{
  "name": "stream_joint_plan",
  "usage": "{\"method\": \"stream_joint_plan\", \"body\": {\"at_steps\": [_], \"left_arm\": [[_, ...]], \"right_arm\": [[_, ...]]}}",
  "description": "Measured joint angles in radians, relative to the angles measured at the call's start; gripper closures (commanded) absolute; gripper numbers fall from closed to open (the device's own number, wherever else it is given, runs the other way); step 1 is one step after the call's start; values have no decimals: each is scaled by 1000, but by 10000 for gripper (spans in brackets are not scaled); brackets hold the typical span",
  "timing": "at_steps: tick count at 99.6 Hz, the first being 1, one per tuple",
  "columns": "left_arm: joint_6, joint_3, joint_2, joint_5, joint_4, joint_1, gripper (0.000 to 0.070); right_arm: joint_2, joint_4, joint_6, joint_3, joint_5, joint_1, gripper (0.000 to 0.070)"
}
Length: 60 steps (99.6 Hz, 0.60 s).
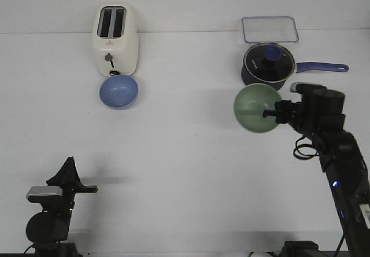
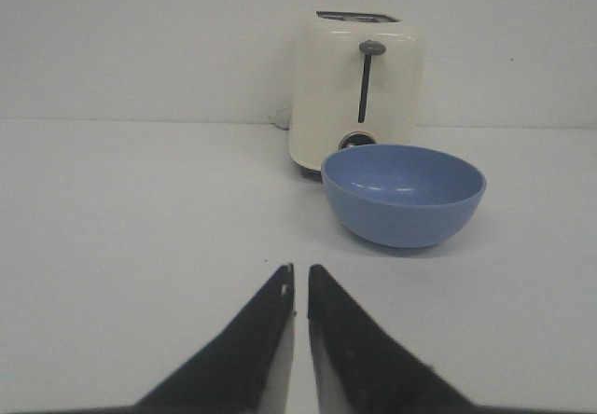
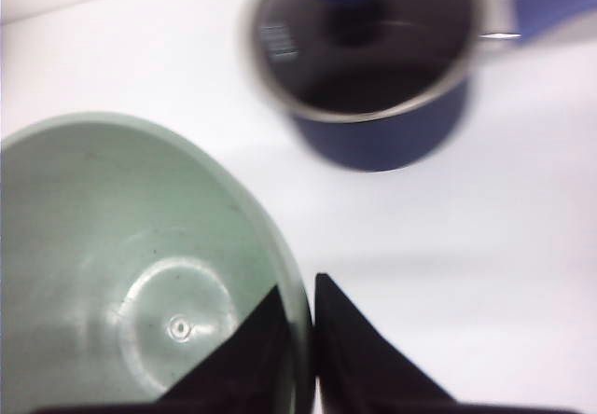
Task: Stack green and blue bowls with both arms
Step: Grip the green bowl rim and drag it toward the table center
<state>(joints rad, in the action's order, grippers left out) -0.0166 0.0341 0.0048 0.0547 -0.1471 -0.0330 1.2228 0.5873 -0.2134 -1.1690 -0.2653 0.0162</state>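
Holding: the green bowl [image 1: 257,107] is pinched at its rim by the right end effector [image 1: 273,113] and is carried tilted above the table [image 1: 185,170], near the saucepan [image 1: 267,65].
Blue bowl [image 1: 118,91]: it is set on the table, just in front of the toaster [image 1: 115,40].
Left end effector [image 2: 299,288]: it is nearly clenched, grasps nothing, and is well apart from the blue bowl.
Handling: both bowls are judged light, stiff and smooth, so slipping is possible; the thin rim is the place to be gripped.

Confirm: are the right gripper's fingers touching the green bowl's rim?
Touching. The right wrist view shows the right gripper with one of its fingers inside and one outside the green bowl, pinching its rim.
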Motion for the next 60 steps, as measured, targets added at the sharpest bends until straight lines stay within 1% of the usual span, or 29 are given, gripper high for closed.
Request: {"method": "stream_joint_plan", "body": {"at_steps": [16,29,38,48,60], "left_arm": [[0,0,0,0,0,0,685],[0,0,0,0,0,0,685],[-1,0,0,0,0,0,685],[-21,0,0,0,0,0,685],[-67,0,0,0,0,0,685]], "right_arm": [[-98,3,-9,143,12,-194,700],[-99,-9,-39,236,76,-359,700],[-92,-72,-71,304,109,-454,700],[-71,-154,-113,362,121,-521,700],[-11,-178,-137,389,133,-544,700]]}}
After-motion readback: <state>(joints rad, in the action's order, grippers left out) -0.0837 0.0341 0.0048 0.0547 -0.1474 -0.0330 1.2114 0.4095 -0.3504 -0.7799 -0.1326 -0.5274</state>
